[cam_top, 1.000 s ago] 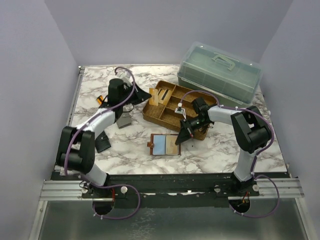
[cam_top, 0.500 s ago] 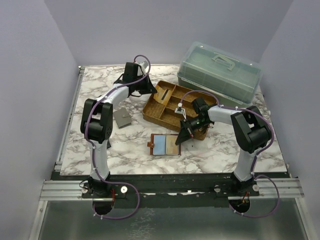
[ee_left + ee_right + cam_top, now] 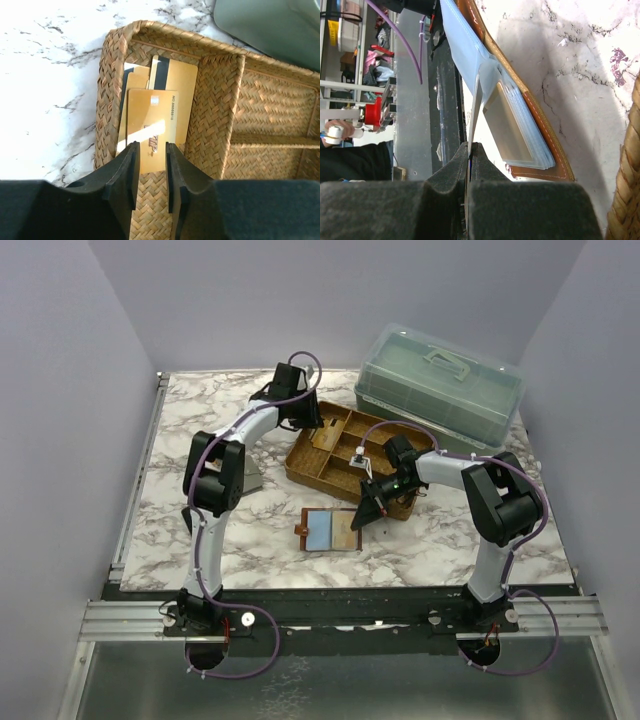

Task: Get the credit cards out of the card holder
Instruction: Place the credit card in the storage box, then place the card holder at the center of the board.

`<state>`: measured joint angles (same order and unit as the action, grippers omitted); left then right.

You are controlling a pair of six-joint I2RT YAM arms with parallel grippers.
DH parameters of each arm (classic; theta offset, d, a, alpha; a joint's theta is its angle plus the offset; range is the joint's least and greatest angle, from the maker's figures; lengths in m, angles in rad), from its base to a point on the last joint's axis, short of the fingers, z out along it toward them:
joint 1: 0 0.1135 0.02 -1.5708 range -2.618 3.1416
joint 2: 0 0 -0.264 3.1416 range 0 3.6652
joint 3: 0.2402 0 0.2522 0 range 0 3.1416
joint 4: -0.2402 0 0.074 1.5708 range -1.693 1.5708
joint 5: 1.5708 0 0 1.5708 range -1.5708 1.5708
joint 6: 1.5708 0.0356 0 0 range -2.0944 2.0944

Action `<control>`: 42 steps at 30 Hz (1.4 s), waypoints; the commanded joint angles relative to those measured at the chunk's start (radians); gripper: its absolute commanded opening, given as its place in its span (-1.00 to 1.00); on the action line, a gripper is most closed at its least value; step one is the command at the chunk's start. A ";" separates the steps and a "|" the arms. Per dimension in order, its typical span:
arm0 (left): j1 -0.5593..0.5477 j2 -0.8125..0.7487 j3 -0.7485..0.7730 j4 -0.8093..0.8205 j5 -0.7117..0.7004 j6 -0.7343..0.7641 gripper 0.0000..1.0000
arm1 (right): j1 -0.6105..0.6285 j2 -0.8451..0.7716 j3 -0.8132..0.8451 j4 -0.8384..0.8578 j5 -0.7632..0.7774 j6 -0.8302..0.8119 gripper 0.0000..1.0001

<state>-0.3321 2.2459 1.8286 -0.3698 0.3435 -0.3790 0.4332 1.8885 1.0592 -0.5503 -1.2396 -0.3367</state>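
The card holder [image 3: 330, 530] lies open on the marble in front of the wicker tray [image 3: 310, 478], light-blue and tan faces up. My right gripper [image 3: 366, 508] is at its right edge, shut on a thin inner leaf [image 3: 476, 107] that stands lifted off the stacked clear pockets [image 3: 520, 135] and the brown leather [image 3: 540, 150]. My left gripper [image 3: 305, 416] hovers over the tray's far-left compartment, open [image 3: 150, 170], jaws a little apart with nothing pinched. Several gold credit cards [image 3: 150, 120] lie overlapped in that compartment just beyond the fingertips.
A green translucent lidded box [image 3: 440, 385] stands behind the tray at the back right and shows as a corner [image 3: 270, 20] in the left wrist view. A grey wallet [image 3: 252, 480] lies left of the tray, partly behind the left arm. Woven dividers [image 3: 215, 100] split the tray.
The left arm has come down from the tray's left edge, where it held a gold card, to the tray's far-left compartment, and its jaws have parted. The right arm and card holder have not moved.
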 commanded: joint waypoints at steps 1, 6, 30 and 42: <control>-0.036 -0.094 0.036 -0.029 -0.211 0.044 -0.32 | 0.010 0.010 0.020 -0.022 0.015 -0.022 -1.00; -0.042 -0.296 -0.091 0.059 -0.356 0.075 -0.25 | 0.010 0.004 0.022 -0.023 0.027 -0.026 -1.00; -0.147 -1.433 -1.370 0.575 0.002 -0.502 0.74 | 0.018 -0.020 0.013 -0.007 0.048 -0.016 -1.00; -0.439 -1.431 -1.424 0.553 -0.273 -0.481 0.75 | 0.018 -0.015 0.021 -0.011 0.035 -0.019 -0.99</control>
<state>-0.7116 0.7952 0.3866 0.1844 0.1993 -0.8852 0.4454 1.8885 1.0592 -0.5613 -1.1961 -0.3420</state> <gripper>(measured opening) 0.873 0.007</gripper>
